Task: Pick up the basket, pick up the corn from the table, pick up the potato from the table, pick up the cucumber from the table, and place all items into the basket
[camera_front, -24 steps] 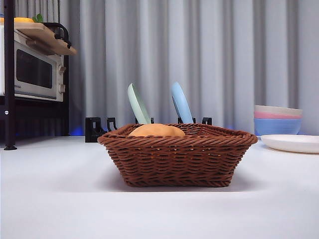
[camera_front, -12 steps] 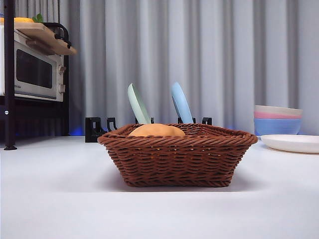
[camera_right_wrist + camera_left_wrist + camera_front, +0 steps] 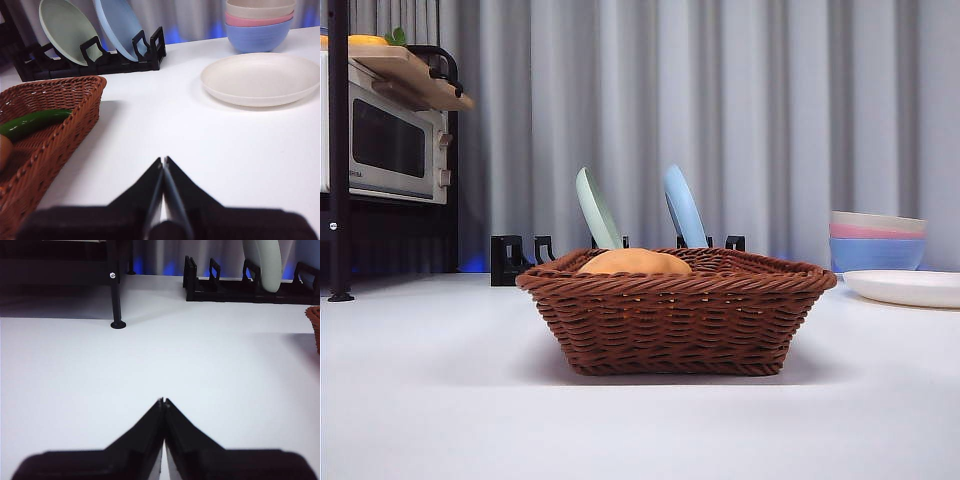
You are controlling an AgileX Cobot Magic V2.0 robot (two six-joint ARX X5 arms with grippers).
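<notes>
The cucumber (image 3: pixel 31 123) lies flat inside the basket (image 3: pixel 675 315), its long axis running toward the basket's rim. Beside it the potato (image 3: pixel 633 263) rises above the rim. The left gripper (image 3: pixel 163 402) and right gripper (image 3: pixel 163 160) hover over the table (image 3: pixel 430 390), jaws pressed together.

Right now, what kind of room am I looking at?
Probably a mock kitchen set up for testing: a toaster oven on a shelf, plates in a dish rack, stacked bowls, all before a plain curtain.

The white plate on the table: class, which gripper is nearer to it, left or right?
Right. The right gripper sits between the basket and the white plate. The left gripper is beyond the basket's other side; its view shows no white plate.
</notes>
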